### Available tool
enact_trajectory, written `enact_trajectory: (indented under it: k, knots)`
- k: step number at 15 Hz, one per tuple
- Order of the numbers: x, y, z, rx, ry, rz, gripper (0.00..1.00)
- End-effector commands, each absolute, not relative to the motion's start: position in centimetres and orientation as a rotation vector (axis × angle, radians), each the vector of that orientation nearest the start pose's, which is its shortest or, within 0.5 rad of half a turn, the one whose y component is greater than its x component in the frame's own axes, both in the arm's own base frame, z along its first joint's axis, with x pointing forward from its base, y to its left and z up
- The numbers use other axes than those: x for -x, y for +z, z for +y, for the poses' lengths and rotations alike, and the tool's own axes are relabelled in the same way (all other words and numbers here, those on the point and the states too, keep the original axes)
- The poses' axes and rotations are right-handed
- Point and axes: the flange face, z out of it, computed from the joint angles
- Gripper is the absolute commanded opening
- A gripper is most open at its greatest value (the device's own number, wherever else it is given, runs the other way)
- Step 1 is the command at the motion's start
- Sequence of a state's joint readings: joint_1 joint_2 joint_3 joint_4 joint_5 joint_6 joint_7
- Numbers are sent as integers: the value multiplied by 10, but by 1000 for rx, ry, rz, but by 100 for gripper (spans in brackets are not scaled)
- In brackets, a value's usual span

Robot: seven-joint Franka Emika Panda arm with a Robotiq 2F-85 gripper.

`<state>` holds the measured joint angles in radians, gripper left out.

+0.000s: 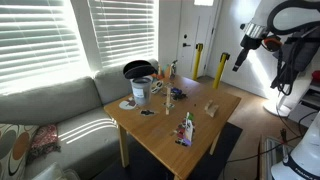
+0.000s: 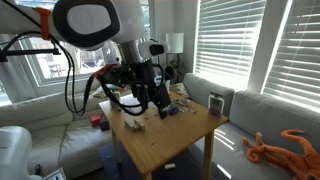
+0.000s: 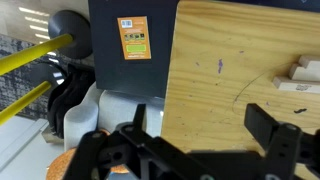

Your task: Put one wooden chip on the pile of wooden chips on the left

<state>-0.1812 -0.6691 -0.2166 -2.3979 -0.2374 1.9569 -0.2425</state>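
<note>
End effector (image 3: 200,125) hung over the tabletop (image 3: 215,60), fingers spread wide, gripping no object. Wooden chips (image 3: 303,73) lay on the tabletop at the right edge of the wrist view, apart from the fingers. Orange label (image 3: 135,38) on dark panel (image 3: 108,60) behind the tabletop; print too small to read.

A wooden table (image 1: 200,105) stands beside a pale sofa (image 1: 50,105) under window blinds (image 1: 40,40). On it, a white bucket-like cup (image 1: 140,90) sits near the sofa side and a green-and-white bottle (image 1: 187,127) near the front edge. Yellow posts (image 1: 222,68) stand by a white door (image 1: 205,30). An orange toy (image 2: 280,147) lies on the sofa
</note>
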Motion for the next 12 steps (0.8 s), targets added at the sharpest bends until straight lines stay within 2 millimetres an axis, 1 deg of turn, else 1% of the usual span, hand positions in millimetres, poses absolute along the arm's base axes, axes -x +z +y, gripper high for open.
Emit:
enact_trajectory:
  k: [1, 2, 4, 8, 10, 12]
  knots:
    - [-335, 563, -173, 3282, -299, 97, 100]
    - [-335, 563, -172, 3282, -299, 97, 100]
    - [-340, 554, -144, 3221, -283, -152, 100]
    - [-357, 532, -91, 3154, -213, -475, 100]
    - [-365, 524, -75, 3105, -159, -635, 100]
    - [-371, 520, -65, 3041, -123, -786, 100]
